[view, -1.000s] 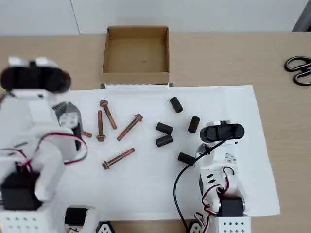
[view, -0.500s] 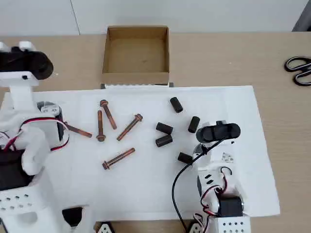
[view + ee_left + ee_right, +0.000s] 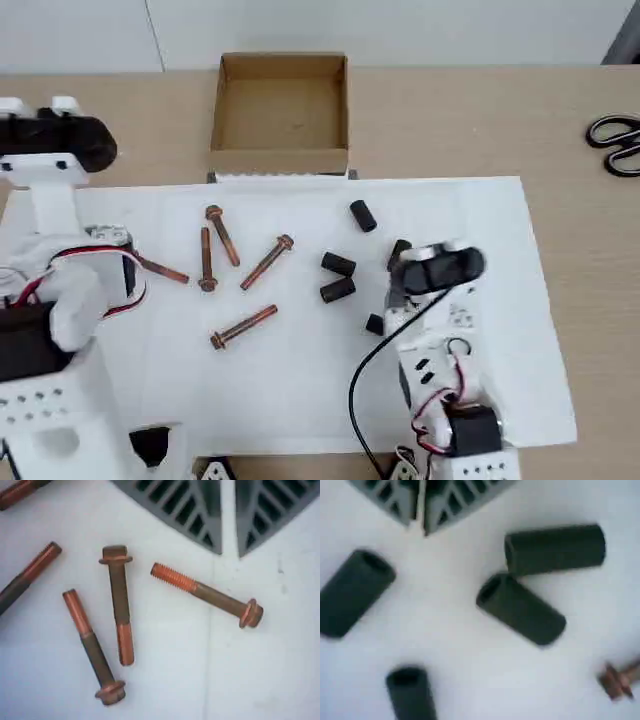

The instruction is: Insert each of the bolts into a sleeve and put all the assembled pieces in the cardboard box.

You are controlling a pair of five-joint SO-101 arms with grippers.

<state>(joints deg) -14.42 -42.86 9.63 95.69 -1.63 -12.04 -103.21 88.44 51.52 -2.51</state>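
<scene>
Several copper bolts lie on the white paper: three point(image 3: 222, 235) point(image 3: 206, 258) point(image 3: 267, 261) clustered left of centre, one point(image 3: 243, 326) nearer the front, one point(image 3: 163, 270) beside the left arm. Black sleeves point(image 3: 362, 215) point(image 3: 338, 263) point(image 3: 337, 290) lie right of centre. The open cardboard box point(image 3: 280, 160) stands at the back. My left gripper point(image 3: 229, 550) hangs shut just above a bolt point(image 3: 205, 594), holding nothing. My right gripper point(image 3: 419, 525) hangs shut over the sleeves point(image 3: 520, 609) point(image 3: 355, 592), also holding nothing.
Scissors point(image 3: 615, 145) lie at the far right on the bare wooden table. The white paper point(image 3: 300, 390) covers the work area. The right arm point(image 3: 435, 270) partly hides two sleeves beneath it.
The left arm swung back toward the left edge, uncovering the bolt beside it. The right arm shifted left and farther over the sleeves. No bolt or sleeve moved.
</scene>
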